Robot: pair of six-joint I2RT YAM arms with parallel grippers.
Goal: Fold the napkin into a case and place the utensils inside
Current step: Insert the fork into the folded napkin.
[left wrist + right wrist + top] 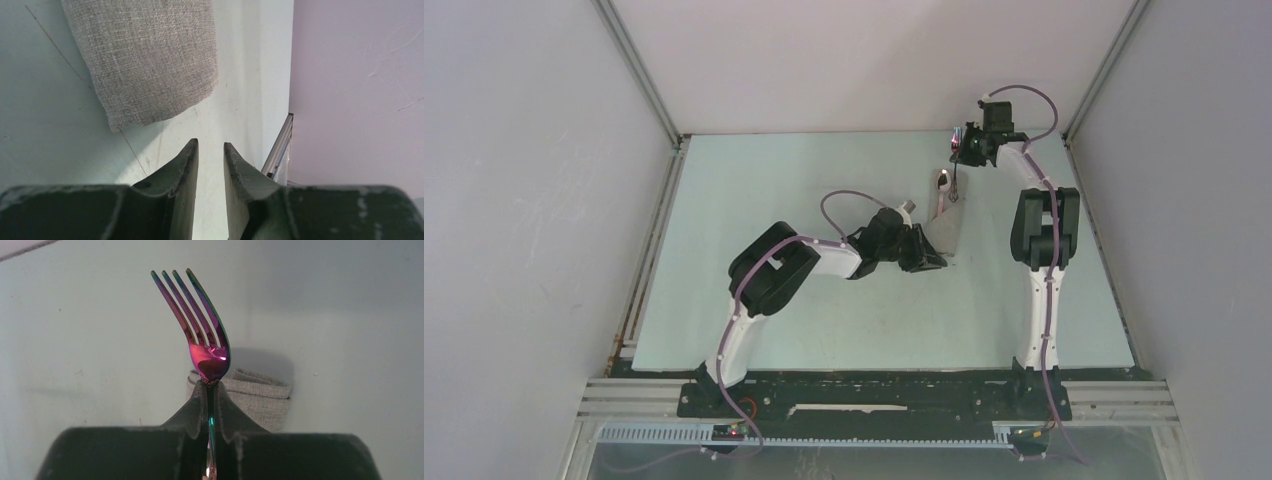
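Observation:
The napkin lies folded as a narrow grey case (948, 228) on the table, right of centre. A pale spoon (941, 181) sticks its bowl out of the case's far end. My right gripper (961, 152) hovers beyond that end, shut on the fork (955, 187). In the right wrist view the fork (200, 325) shows iridescent purple tines pointing away from the gripper (211, 382), with the case (260, 392) behind it. My left gripper (932, 258) rests by the case's near end. In the left wrist view the left gripper (210, 146) is slightly open with nothing between its jaws, and the case (145, 60) lies just ahead, untouched.
The pale green table (804, 320) is fenced by white walls with metal rails (652, 240) along its left and right edges. The right wall (360, 75) stands far beyond the left gripper.

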